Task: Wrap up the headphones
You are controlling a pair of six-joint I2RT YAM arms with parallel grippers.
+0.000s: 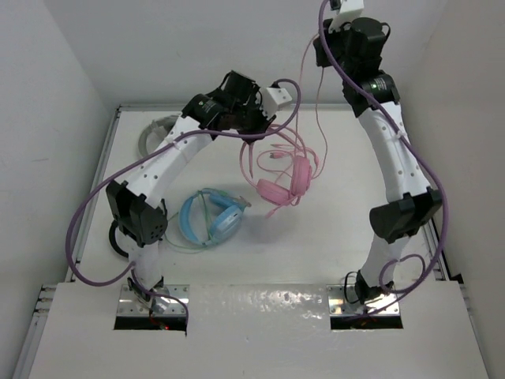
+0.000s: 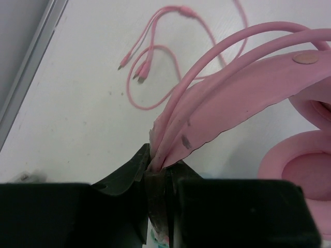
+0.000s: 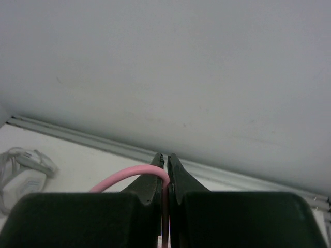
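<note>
The pink headphones (image 1: 282, 183) dangle over mid-bench (image 1: 331, 229) and look light and floppy. The left end effector (image 2: 158, 166) is pinched on the headband (image 2: 248, 77), which I'd guess is the stiffest, safest hold. The right end effector (image 3: 165, 159) is clamped on the thin cable (image 3: 129, 176) up high. That cable is probably slippery and easy to yank.

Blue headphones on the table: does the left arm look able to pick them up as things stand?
Probably not yet: the left pincer is shut on the pink headphones, though the blue headphones lie near its arm.
</note>
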